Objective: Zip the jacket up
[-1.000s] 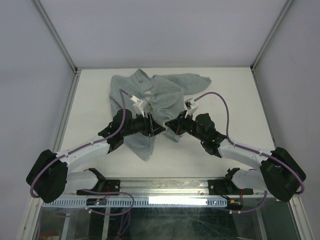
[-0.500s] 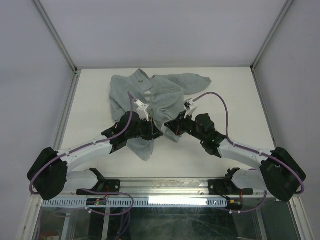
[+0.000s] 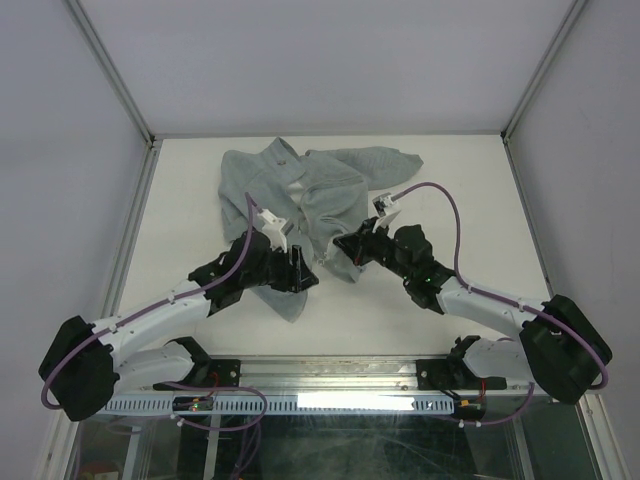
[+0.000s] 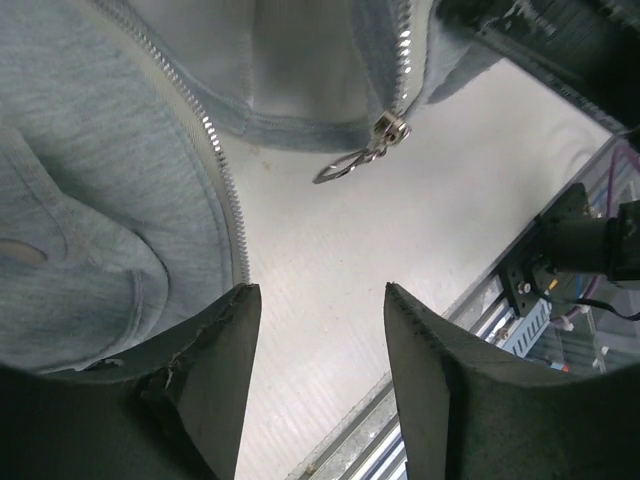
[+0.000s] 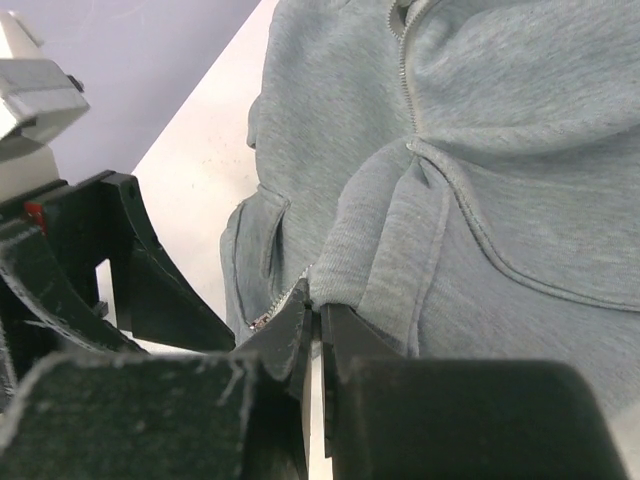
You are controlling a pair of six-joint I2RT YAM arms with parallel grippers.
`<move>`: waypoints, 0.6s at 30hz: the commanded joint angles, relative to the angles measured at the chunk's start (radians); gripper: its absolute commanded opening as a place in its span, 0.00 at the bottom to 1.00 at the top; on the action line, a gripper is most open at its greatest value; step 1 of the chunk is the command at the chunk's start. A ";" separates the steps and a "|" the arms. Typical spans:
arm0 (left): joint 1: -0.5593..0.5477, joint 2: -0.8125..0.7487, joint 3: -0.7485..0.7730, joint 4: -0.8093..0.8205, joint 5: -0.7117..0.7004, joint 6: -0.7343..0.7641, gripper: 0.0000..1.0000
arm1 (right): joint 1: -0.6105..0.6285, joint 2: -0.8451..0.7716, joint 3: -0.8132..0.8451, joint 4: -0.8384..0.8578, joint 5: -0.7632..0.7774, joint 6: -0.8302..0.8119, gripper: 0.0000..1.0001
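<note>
The pale grey-green jacket lies rumpled at the back middle of the table, unzipped at its near end. In the left wrist view its two zipper rows spread apart, and the metal zipper pull with a ring hangs at the hem. My left gripper is open and empty, just short of the hem, over bare table. My right gripper is shut on the jacket's ribbed hem corner beside the zipper.
The white table has metal frame rails at both sides and a rail along the near edge. The right arm's black body sits close in front of the left gripper.
My left gripper has drawn back toward the near left, away from the right gripper. The right gripper has kept its hold on the hem and barely moved.
</note>
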 commanded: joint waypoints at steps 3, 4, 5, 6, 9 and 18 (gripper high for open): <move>0.073 -0.041 0.036 0.147 0.108 -0.035 0.55 | 0.000 -0.033 -0.001 0.104 -0.022 -0.012 0.00; 0.077 -0.029 0.051 0.159 0.121 -0.034 0.55 | 0.000 -0.034 -0.005 0.104 -0.034 -0.012 0.00; 0.081 -0.014 0.067 0.173 0.133 -0.031 0.56 | 0.000 -0.035 -0.008 0.105 -0.044 -0.010 0.00; 0.084 0.002 0.084 0.187 0.147 -0.028 0.56 | 0.000 -0.035 -0.013 0.107 -0.057 -0.009 0.00; 0.098 0.065 0.131 0.228 0.196 -0.027 0.56 | 0.000 -0.040 -0.025 0.119 -0.085 -0.003 0.00; 0.132 0.199 0.158 0.334 0.320 -0.055 0.49 | 0.000 -0.052 -0.050 0.145 -0.127 0.022 0.00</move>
